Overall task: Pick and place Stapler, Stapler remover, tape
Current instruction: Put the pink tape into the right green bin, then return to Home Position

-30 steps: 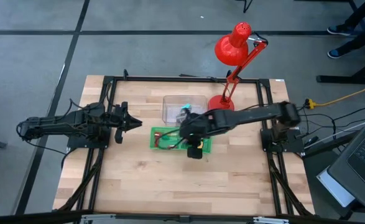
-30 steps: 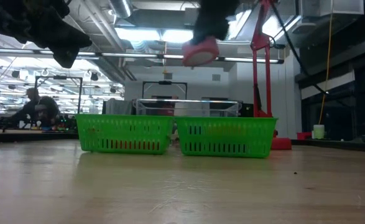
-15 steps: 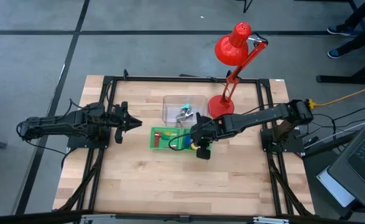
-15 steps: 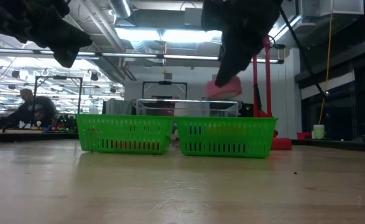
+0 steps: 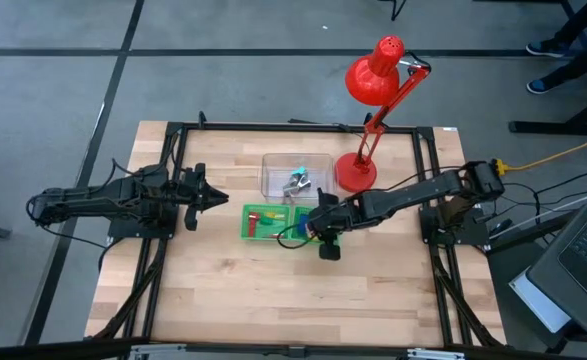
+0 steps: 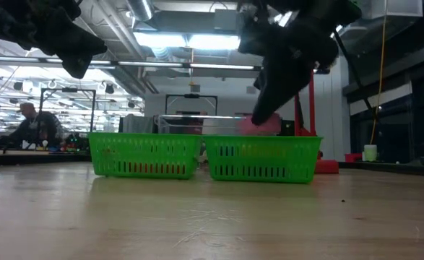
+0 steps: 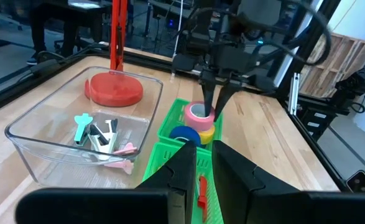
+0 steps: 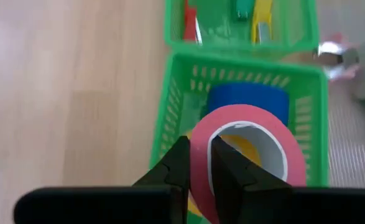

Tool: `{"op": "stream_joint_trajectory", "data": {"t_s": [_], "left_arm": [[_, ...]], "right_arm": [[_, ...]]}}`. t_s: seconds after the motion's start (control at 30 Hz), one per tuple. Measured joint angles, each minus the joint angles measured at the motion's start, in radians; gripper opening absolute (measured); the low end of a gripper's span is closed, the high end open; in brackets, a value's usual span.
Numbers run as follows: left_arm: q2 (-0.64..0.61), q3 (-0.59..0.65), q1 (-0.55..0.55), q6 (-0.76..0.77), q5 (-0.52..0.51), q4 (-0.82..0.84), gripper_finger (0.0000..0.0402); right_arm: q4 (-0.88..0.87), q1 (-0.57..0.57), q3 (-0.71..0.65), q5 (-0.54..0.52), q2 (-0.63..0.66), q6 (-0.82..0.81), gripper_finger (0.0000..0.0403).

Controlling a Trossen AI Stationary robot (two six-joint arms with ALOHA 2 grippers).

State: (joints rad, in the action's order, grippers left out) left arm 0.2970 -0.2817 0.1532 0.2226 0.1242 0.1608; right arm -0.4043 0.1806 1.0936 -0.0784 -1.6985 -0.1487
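Right pincer (image 8: pixel 198 163) pinches the pink tape (image 8: pixel 247 155) by its wall, low over the green basket (image 8: pixel 170 112) mid-worktop, blue roll (image 8: pixel 247 99) and yellow roll (image 7: pixel 206 133) beneath. Best lower it level, then release. Left pincer (image 7: pixel 198 165), nearly closed and empty, waits near the left edge. Red lamp (image 5: pixel 373 80) at the far edge; bright workshop behind.

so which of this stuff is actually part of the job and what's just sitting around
Part of the job:
- pink tape roll, held in the right hand over the right green basket
- blue roll and yellow roll in that basket
- left green basket
- clear bin of small tools

Lying about:
- red desk lamp
- left hand, parked
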Motion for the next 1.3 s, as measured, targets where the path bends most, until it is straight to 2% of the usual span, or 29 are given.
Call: {"op": "stream_joint_trajectory", "data": {"t_s": [0.27,0.47,0.63,0.77,1.0,1.3], "left_arm": [[0.000,0.000,0.000,0.000,0.000,0.000,0.0047],[0.000,0.000,0.000,0.000,0.000,0.000,0.0047],[0.000,0.000,0.000,0.000,0.000,0.000,0.0047],[0.000,0.000,0.000,0.000,0.000,0.000,0.0047],[0.000,0.000,0.000,0.000,0.000,0.000,0.0047],[0.000,0.000,0.000,0.000,0.000,0.000,0.0047]], "right_arm": [[0.013,0.000,-0.028,0.027,0.000,0.029,0.0056],[0.025,0.000,-0.028,0.031,0.000,0.028,0.0092],[0.026,0.000,-0.028,0.103,0.000,0.016,0.0123],[0.025,0.000,-0.028,0.109,0.000,-0.008,0.0155],[-0.140,-0.006,0.053,0.085,0.000,0.064,0.0202],[-0.279,-0.002,0.195,0.065,0.000,0.131,0.0211]]}}
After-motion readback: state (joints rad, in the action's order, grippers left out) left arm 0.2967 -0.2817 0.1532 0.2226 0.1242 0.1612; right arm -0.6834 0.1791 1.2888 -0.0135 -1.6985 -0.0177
